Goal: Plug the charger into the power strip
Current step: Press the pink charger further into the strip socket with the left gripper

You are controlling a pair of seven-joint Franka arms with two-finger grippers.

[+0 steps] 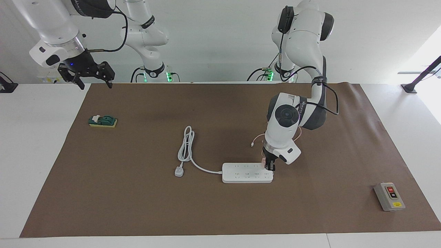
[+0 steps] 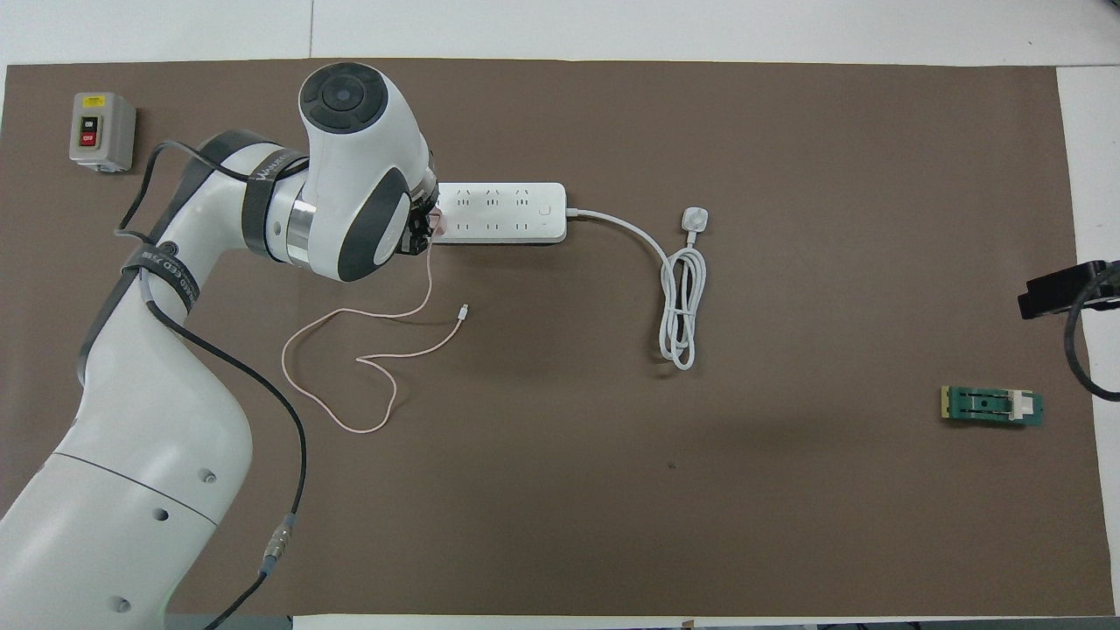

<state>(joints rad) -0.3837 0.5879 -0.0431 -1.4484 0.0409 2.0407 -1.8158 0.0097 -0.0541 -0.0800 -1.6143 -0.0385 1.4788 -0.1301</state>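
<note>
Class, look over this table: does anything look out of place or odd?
One thing: the power strip's own white plug lies loose on the mat, connected to nothing. The left gripper holds the pink charger at the strip's end; the right gripper waits.

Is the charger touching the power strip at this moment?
Touching. In the facing view the charger, held by the left gripper, sits against the power strip at its end toward the left arm, with no gap showing.

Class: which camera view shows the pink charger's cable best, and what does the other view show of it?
The overhead view: there the charger's cable lies in plain sight, looping across the brown mat from the left hand at the power strip to its free tip. In the facing view the left arm hides most of it; only short bits show.
</note>
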